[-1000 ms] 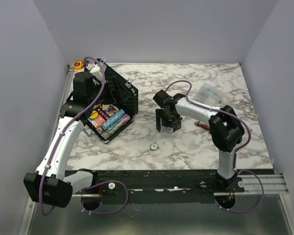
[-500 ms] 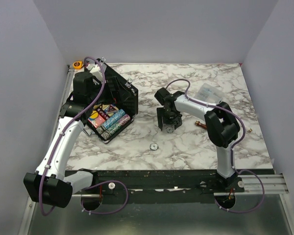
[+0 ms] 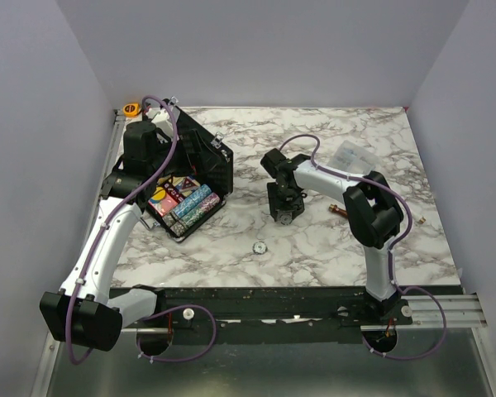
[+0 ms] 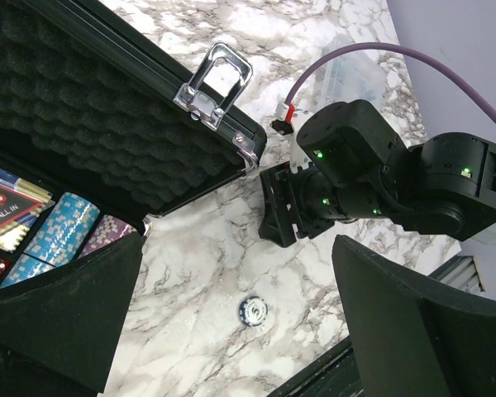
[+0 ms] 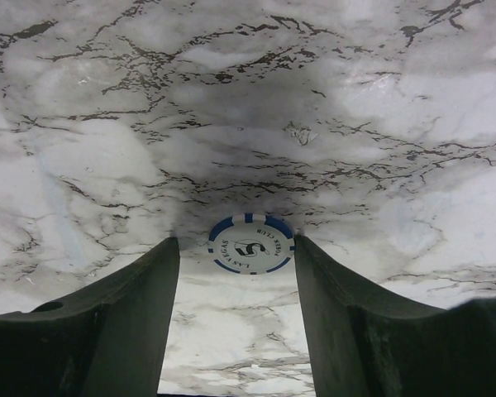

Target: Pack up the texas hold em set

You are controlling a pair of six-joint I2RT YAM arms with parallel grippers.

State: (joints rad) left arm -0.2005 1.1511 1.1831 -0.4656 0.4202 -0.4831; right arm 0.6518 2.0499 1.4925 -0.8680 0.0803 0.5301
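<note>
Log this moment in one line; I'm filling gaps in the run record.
right hand: open, straddling blue-white chip on table | left hand: open, by open case | second chip: loose on table

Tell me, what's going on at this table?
Two robot arms are packing a poker set. The right gripper is down at the marble table, its fingers either side of a blue-and-white chip lying flat, not yet clamped on it. The left gripper hangs wide open over the open black case, which holds rows of chips. Another loose chip lies nearer the arms' bases.
</note>
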